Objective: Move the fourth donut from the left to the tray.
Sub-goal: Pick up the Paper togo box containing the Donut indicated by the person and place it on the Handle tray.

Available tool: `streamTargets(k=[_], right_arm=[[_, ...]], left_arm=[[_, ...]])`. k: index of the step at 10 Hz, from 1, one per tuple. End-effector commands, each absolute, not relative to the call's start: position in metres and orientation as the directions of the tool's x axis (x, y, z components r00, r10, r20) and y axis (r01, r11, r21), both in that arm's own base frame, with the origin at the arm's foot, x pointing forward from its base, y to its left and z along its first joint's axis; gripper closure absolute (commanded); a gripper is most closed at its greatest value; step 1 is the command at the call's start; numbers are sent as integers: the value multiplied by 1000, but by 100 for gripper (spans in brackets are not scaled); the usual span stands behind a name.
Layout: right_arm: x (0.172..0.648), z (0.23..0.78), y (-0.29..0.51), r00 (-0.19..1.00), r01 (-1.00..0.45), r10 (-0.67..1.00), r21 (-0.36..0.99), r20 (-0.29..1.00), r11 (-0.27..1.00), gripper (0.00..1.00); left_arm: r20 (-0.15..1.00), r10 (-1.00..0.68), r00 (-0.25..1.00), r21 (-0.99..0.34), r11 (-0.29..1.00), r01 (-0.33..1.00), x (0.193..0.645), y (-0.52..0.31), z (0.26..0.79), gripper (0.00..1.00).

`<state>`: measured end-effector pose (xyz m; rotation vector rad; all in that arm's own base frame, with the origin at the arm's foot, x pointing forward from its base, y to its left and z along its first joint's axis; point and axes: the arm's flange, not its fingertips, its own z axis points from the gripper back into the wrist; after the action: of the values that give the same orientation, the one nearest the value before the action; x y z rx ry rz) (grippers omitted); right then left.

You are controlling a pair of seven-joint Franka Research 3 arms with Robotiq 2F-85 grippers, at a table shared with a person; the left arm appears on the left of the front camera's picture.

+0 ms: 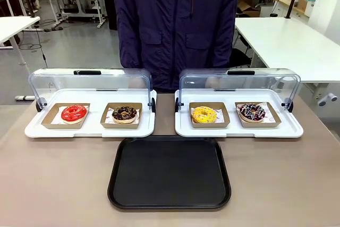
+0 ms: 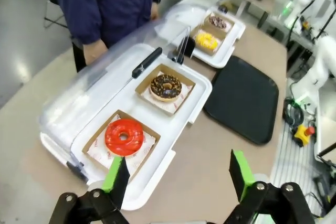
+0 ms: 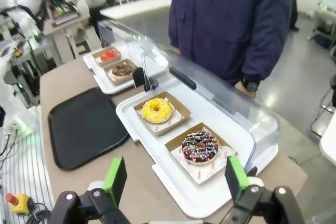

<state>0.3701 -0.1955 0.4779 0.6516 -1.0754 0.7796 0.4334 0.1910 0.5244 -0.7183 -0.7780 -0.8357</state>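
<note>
Where everything stands: on the table (image 1: pixel 53 184), with the tray (image 1: pixel 170 174) lying black and bare at its near middle.
Person: in a dark jacket (image 1: pixel 175 25), at the table's far side, beyond the tray.
White trays: two, just beyond the tray's far edge, one to the left (image 1: pixel 90 131) and one to the right (image 1: pixel 239 132), clear domed lids tipped back.
Left gripper (image 2: pixel 178 166): fingers apart, holding nothing, above the table off the tray's left side.
Right gripper (image 3: pixel 176 169): fingers apart, holding nothing, off the tray's right side.
Fourth donut (image 1: pixel 252 112): in its brown holder (image 1: pixel 271 122) at the right end of the right white tray, beyond the tray's far right corner.
Yellow donut (image 1: pixel 204 114): just left of it.
</note>
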Motion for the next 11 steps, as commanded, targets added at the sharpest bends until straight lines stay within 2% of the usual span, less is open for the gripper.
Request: streamTargets(k=[1,5,6,7,11], right_arm=[[376,473,-209,237,-824,198,89,951,559,0],[373,469,-215,226,-823,175,92,958,560,0],[372,470,-213,224,-828,204,76,953,555,0],[370,465,-216,249,-818,158,120,955,563,0],[370,465,-216,249,-818,158,120,955,563,0]], left_arm=[[847,-326,420,-248,456,855,444,198,516,0],[865,-271,423,-271,456,847,437,200,503,0],[853,-270,447,-271,503,821,437,200,503,0],[843,-289,454,-287,474,833,439,200,503,0],[843,-289,454,-287,474,833,439,200,503,0]])
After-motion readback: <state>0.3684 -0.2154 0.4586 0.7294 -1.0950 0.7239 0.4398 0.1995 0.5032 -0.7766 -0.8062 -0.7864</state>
